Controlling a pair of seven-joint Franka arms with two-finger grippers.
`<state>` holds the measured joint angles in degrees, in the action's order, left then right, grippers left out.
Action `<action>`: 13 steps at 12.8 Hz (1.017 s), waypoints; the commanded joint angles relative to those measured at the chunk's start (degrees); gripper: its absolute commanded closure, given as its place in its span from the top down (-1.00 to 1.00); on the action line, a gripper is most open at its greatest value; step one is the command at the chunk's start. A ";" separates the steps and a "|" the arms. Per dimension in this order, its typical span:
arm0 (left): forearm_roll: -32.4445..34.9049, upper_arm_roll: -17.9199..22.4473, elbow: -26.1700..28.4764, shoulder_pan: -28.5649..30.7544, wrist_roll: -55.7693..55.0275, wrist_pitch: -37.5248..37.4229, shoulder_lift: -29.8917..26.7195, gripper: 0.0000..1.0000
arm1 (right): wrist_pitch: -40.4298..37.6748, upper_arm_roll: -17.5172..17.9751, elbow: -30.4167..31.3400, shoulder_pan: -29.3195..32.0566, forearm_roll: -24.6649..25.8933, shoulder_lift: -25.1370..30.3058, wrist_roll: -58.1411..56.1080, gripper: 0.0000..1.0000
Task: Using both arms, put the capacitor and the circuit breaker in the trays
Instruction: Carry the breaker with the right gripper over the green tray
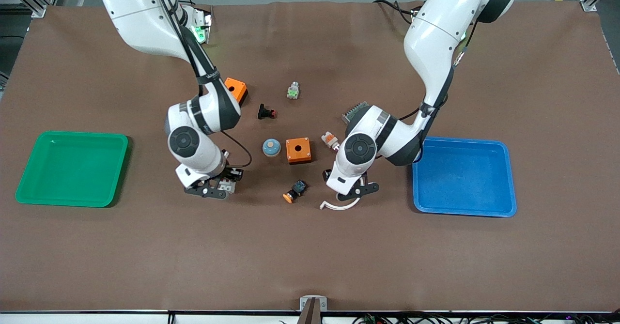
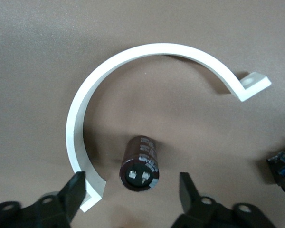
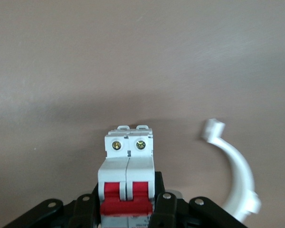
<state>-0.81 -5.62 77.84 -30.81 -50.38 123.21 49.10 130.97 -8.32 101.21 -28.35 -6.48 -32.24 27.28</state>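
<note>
Both trays empty; nothing placed yet. Right gripper point(image 3: 128, 209) is clamped on the circuit breaker point(image 3: 128, 164), low beside the green tray point(image 1: 72, 169). Left gripper point(image 2: 133, 192) hangs spread around the capacitor point(image 2: 141, 164), which lies inside a white clamp point(image 2: 133, 54) near the blue tray point(image 1: 462, 176).

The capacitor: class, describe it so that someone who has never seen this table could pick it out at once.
Start at the blue tray and go toward the table's middle to the white C-shaped clamp on the brown mat, under the left gripper. The capacitor lies inside that curve, between the open fingers. It is a small dark cylinder with two metal terminals on its end, unlike the orange boxes and coloured buttons nearby.
</note>
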 commanded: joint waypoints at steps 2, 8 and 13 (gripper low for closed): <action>0.81 0.61 -1.81 -0.65 -2.26 0.36 1.08 0.32 | -11.33 -5.82 0.12 1.89 5.94 9.98 -3.70 -1.00; 0.81 1.58 -3.21 -0.91 -2.26 1.07 1.96 0.00 | -8.73 -7.33 5.58 21.02 6.04 14.66 -30.39 -1.00; 0.81 1.76 -3.22 -1.18 -2.26 1.15 2.40 -0.05 | 0.05 -7.15 8.91 30.79 5.43 12.99 -44.92 -1.00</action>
<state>-0.81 -4.78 76.37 -30.88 -51.03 123.92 50.35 127.84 -16.75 108.25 -0.45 -1.10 -19.15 -13.39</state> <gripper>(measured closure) 0.529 0.608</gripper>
